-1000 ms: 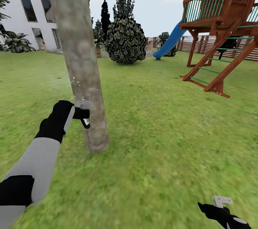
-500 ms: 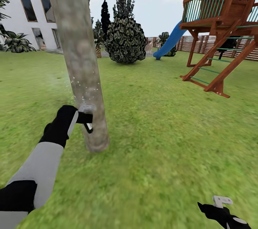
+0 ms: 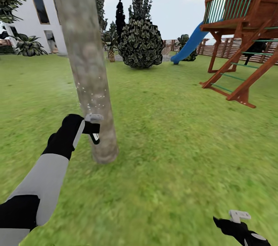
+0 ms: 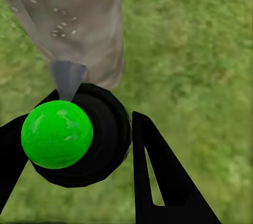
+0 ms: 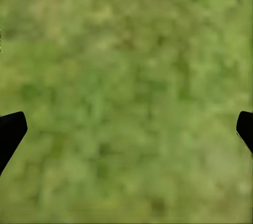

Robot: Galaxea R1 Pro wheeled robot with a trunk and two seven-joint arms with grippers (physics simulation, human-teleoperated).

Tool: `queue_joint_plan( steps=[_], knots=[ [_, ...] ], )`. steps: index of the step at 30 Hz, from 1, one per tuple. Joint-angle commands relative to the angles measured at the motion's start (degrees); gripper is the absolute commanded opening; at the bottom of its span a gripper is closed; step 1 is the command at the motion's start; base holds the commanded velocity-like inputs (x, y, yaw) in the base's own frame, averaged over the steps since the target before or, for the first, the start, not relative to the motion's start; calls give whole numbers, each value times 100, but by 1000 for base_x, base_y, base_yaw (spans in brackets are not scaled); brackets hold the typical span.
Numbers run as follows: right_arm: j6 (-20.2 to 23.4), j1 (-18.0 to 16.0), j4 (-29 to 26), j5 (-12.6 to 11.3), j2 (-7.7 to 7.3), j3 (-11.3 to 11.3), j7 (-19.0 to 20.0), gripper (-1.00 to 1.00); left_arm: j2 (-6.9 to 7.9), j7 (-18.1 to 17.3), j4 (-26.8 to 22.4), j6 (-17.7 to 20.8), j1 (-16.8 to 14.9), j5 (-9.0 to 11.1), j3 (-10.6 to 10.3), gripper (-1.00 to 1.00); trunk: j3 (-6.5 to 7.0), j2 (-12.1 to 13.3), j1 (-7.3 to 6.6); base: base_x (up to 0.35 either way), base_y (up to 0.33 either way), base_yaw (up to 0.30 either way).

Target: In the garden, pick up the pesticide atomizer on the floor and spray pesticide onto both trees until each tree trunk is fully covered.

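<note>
At the trunk's foot: the pesticide atomizer point(image 4: 76, 134) is pinched between the left gripper point(image 3: 92, 127) fingers.
Hidden: part of its body is masked by the green cap.
Axis: nozzle aimed at the tree trunk point(image 3: 85, 64), just ahead.
Pesticide point(image 3: 90, 99): white specks on the bark.
Right gripper point(image 5: 126, 129): tips spread wide over the grass point(image 5: 132, 76).

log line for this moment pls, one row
left gripper: shut on atomizer, at tree trunk | pesticide: white specks on trunk | right gripper: open, over grass
</note>
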Motion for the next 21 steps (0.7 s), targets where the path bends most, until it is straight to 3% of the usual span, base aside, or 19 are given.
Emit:
queue_joint_plan(
  steps=[1, 7, 21],
  knots=[
    [5, -6, -7, 44, 4, -48, 50, 100, -1, -45, -3, 21, -5, -46, 1, -100, -6, -3, 0, 86, -265, 275],
    [5, -6, -7, 42, 4, -48, 50, 100, -1, -45, -3, 21, -5, -43, 9, -100, -6, -3, 0, 67, -267, 263],
    [5, -6, -15, 41, -3, -57, 45, 100, 8, -45, 5, 21, -5, -62, 5, -100, -6, -3, 0, 1, -272, 15]
  ],
)
